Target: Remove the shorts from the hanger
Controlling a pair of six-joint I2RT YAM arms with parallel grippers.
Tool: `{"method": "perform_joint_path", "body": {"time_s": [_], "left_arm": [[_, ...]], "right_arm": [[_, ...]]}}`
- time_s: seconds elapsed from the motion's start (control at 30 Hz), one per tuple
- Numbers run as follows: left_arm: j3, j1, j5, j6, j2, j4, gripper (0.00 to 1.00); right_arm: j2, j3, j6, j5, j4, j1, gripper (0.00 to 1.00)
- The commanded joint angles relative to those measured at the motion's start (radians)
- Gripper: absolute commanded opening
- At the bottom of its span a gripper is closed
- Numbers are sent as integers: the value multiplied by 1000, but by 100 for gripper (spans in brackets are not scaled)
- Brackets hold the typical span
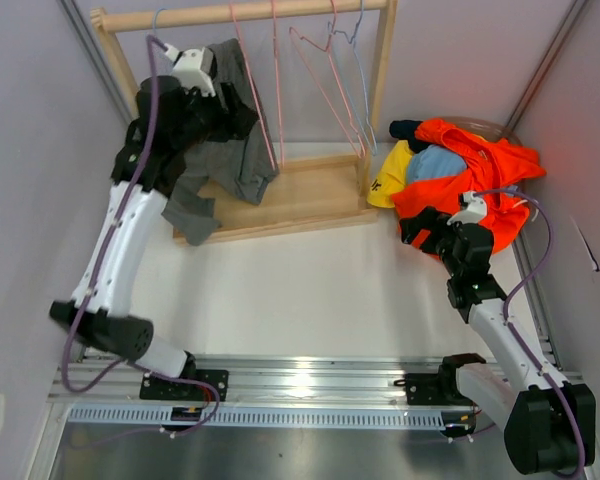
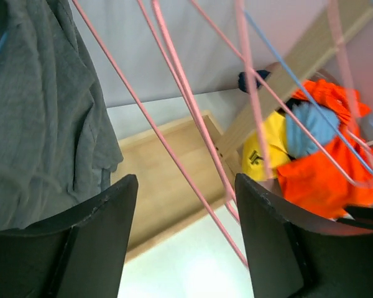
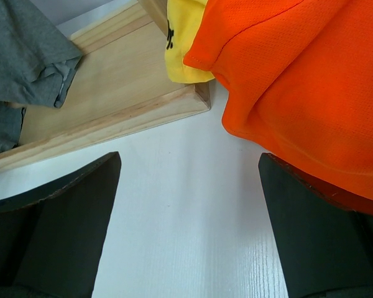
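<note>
Left gripper (image 2: 185,186): released, jaws apart, beside grey shorts (image 1: 230,150)
Right gripper (image 3: 189,161): released, empty, by orange shorts (image 1: 480,170)
Hanging: grey shorts, left end of rack (image 1: 242,13)
Pile: orange shorts heaped with 3 others, right of rack

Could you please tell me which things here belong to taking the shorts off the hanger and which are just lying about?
Job: grey shorts, hanging on the wooden rack; left end effector, open beside them.
Lying about: orange shorts, yellow shorts, light blue shorts, heaped at right; empty pink hangers.
</note>
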Motion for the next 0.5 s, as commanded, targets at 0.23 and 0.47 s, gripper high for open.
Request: {"method": "perform_joint_path", "body": {"time_s": [0.23,0.47], "left_arm": [[-303,28,-208,183,-471,170,78],[-204,170,-199,137,-333,135,75]], "right_arm": [[-10,-4,0,-1,67,16,99],[-41,-4,-8,-3,47,30,99]]}}
